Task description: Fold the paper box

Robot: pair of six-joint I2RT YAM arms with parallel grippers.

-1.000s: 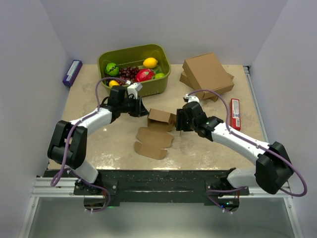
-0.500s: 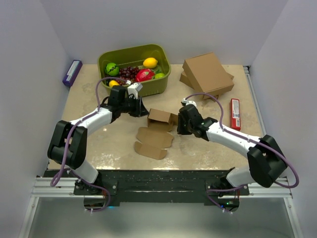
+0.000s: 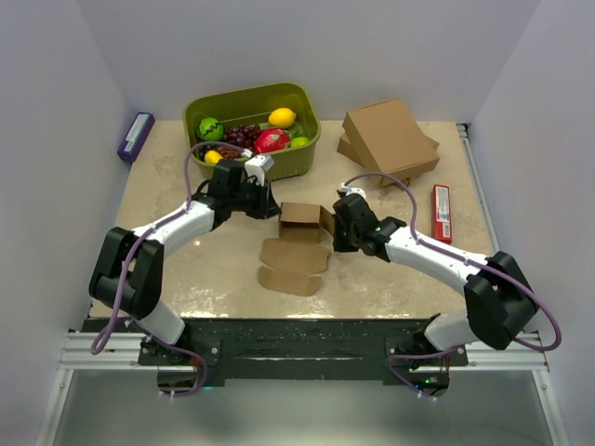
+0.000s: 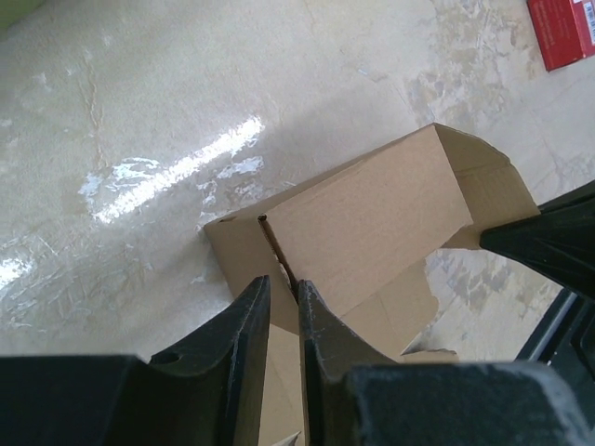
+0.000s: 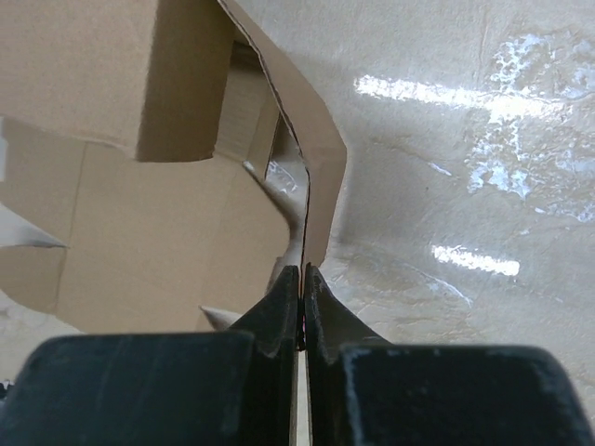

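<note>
the plain brown, thin-cardboard paper box sits half-formed just left of the middle of the top view, resting on the counter. its upper part stands up as an open rectangular sleeve. its unfolded flaps, with rounded corners, lie flat on the side toward the lower edge of the frame. the surface is unmarked and matte, with crisp creases.

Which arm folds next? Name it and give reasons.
Right, probably: the right gripper is shut on the paper box's right-end flap, while the left gripper pinches the opposite end, steadying it.
</note>
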